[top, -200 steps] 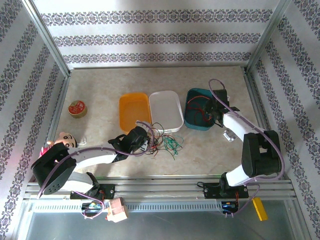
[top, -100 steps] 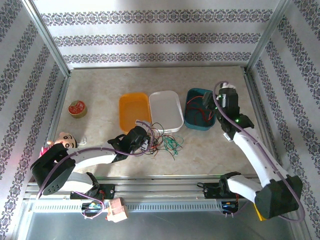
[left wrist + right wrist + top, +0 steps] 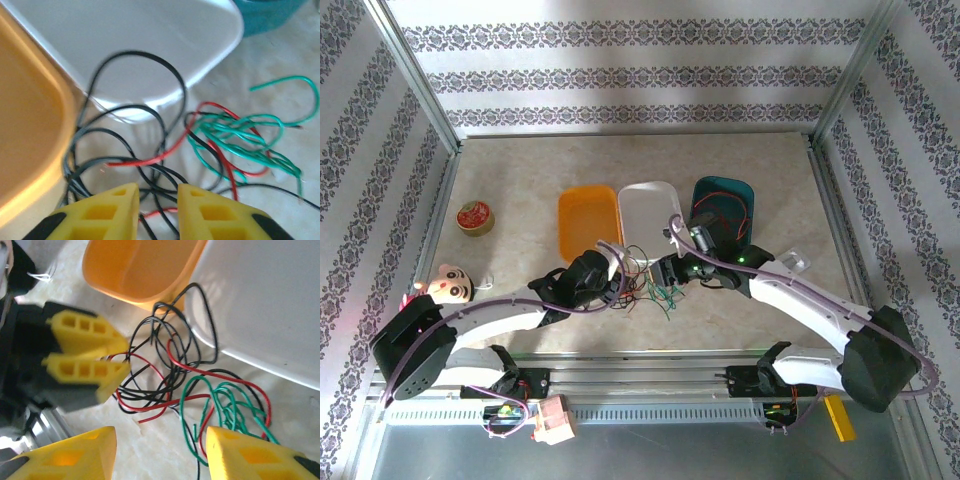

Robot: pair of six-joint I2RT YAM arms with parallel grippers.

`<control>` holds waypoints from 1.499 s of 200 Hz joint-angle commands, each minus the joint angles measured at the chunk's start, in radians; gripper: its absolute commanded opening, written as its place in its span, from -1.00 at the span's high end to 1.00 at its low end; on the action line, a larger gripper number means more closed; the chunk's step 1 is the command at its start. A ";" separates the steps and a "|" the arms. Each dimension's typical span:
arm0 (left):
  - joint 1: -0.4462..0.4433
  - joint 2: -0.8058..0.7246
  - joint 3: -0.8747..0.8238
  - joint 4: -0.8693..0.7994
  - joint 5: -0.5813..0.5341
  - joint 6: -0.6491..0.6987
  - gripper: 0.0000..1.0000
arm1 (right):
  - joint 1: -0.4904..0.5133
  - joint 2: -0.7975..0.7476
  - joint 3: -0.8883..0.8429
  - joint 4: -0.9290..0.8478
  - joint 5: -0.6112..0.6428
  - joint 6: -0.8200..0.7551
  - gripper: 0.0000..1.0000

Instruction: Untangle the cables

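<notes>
Cables point(image 3: 645, 285) in black, red and green lie in a loose tangle on the table point(image 3: 520, 190), just in front of the orange tray point(image 3: 588, 220) and the white tray point(image 3: 650, 215). The left gripper point(image 3: 158, 187) sits low at the tangle's left edge. Its yellow fingers point(image 3: 112, 210) are parted by a narrow gap that black strands cross without being clamped. From the right wrist, the red and black loops meet its tips point(image 3: 120, 357). The right gripper point(image 3: 160, 431) hovers over the right side of the heap with its jaws partly open and holding nothing, the green strands point(image 3: 225, 410) bunched beneath it. One black loop reaches over the white tray's near rim. Further right stands a teal tray point(image 3: 740, 195) with a red strand point(image 3: 715, 212) inside.
</notes>
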 commanded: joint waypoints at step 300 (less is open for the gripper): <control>-0.015 -0.277 0.233 -0.122 0.179 0.230 1.00 | -0.154 -0.013 -0.121 0.090 0.070 0.121 0.03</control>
